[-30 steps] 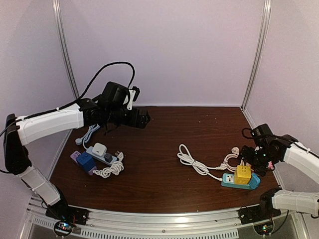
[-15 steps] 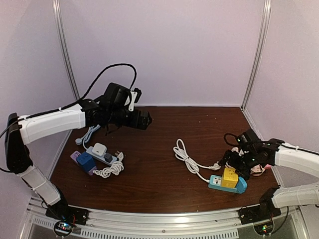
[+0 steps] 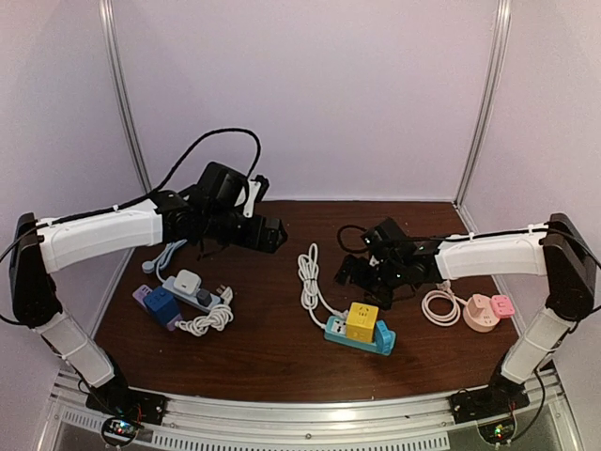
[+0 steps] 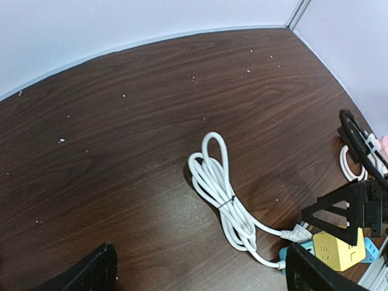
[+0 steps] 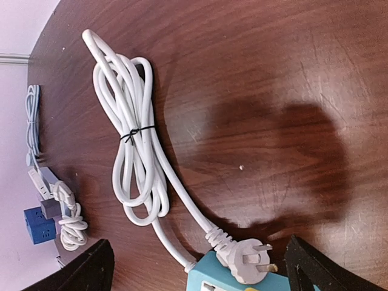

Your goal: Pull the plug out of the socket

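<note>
Sweeping in from the right edge, the right arm [image 3: 488, 254] now reaches toward the middle, and the teal socket strip [image 3: 377, 341] has slid along with it to near the centre of the dark wood surface [image 3: 282, 352]. Nearest us, the metal front rail [image 3: 310, 412] bounds that surface, with bare wood between rail and strip. The yellow plug [image 3: 362, 319] sits upright, seated in the strip. Off to the right, a pink socket [image 3: 486, 312] rests close to the side wall. Off to the left, a blue cube [image 3: 161, 305] and a white strip [image 3: 192, 289] cluster near the left edge. A bundled white cord [image 3: 309, 280] stretches away behind the teal strip. Just beyond the plug the right hand [image 3: 362, 274] hovers, fingers spread wide, holding nothing. Farther back the left hand [image 3: 270, 235] hangs equally wide and empty. Open wood runs on to the lilac back wall [image 3: 310, 94].
</note>
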